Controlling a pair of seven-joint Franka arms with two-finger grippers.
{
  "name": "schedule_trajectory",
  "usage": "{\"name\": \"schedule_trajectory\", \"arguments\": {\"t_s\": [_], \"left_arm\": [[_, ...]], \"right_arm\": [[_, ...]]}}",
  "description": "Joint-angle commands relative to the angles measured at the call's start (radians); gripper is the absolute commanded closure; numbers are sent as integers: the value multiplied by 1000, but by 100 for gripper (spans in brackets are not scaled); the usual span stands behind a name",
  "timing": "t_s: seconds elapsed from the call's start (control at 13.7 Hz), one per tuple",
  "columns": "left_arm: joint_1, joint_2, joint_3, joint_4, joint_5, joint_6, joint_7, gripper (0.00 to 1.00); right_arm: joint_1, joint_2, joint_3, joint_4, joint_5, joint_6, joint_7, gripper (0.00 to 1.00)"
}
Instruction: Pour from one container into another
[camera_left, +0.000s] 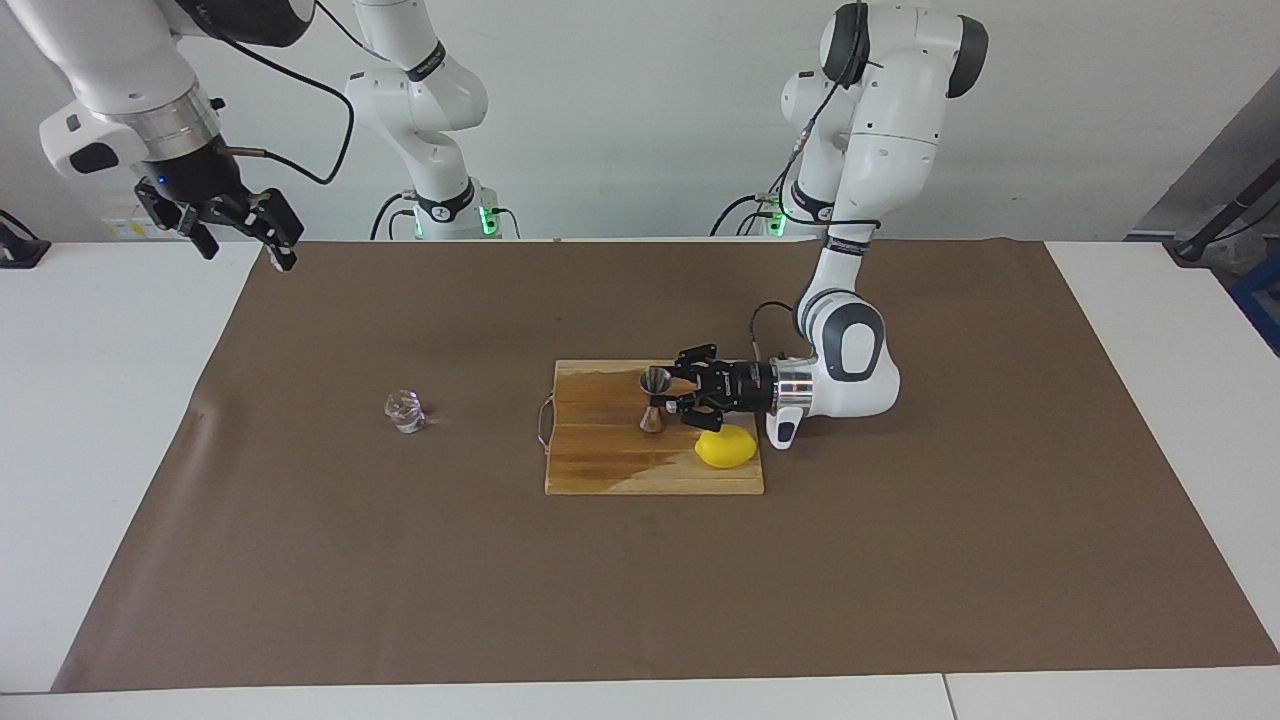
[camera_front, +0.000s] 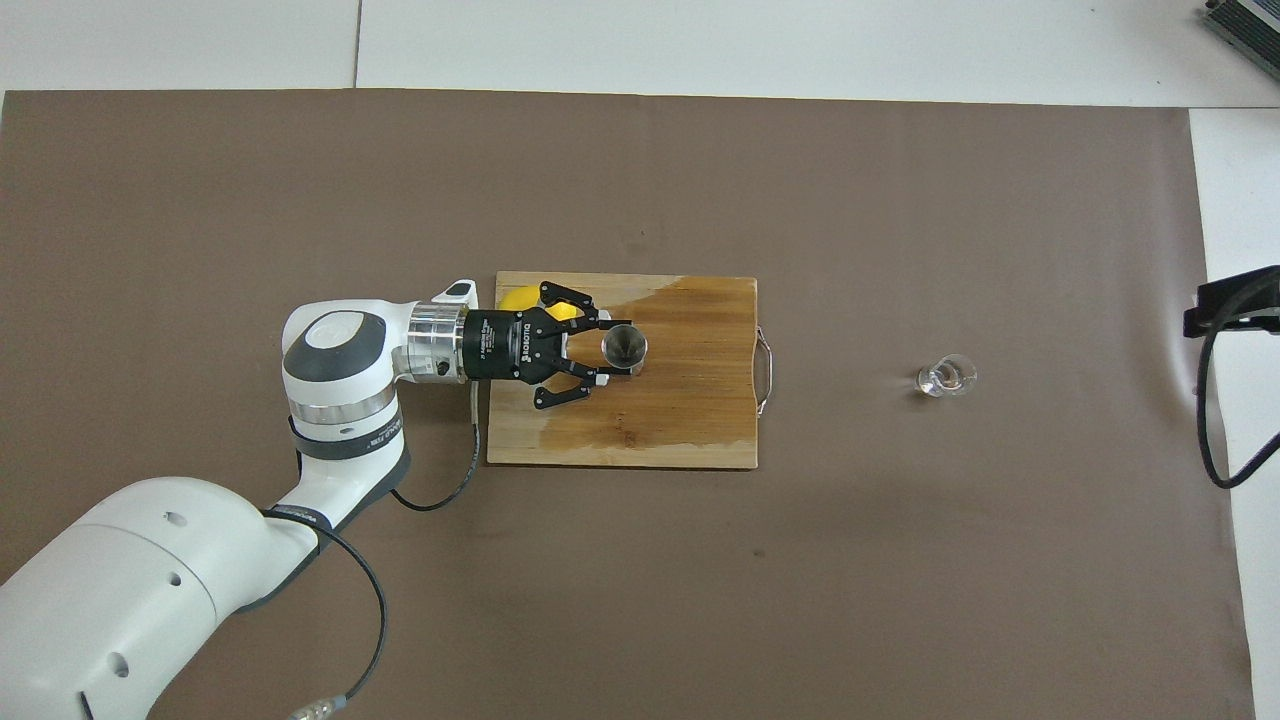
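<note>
One jigger (camera_left: 654, 399) pinched upright in my left gripper (camera_left: 668, 398) on one board (camera_left: 600, 460); one tumbler (camera_left: 405, 411) on brown paper (camera_left: 400, 560); right gripper (camera_left: 245, 225) spread.

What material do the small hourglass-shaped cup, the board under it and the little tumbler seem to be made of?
The jigger looks like polished steel: grey, shiny, with bright glints on its cones. The cutting board looks like wood, perhaps bamboo: brown strips with grain, partly darker as if wet or oiled, with a thin wire handle. The tumbler looks like clear glass: the brown table cover shows through it, with sparkling highlights.

Table (camera_left: 120, 420) under brown paper (camera_left: 900, 560), board (camera_left: 600, 470), tumbler (camera_left: 405, 411).
</note>
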Motion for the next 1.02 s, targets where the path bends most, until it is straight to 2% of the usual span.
{"name": "schedule_trajectory", "arguments": {"t_s": [0.0, 0.15, 0.95], "left_arm": [[-141, 2, 147, 33, -49, -11, -10, 69], [-220, -1, 228, 35, -98, -18, -55, 69], [-289, -7, 234, 66, -122, -17, -113, 70]], "right_arm": [[-8, -22, 5, -21, 16, -3, -12, 0], [-8, -22, 5, -21, 16, -3, -12, 0], [-8, -22, 5, -21, 16, -3, -12, 0]]}}
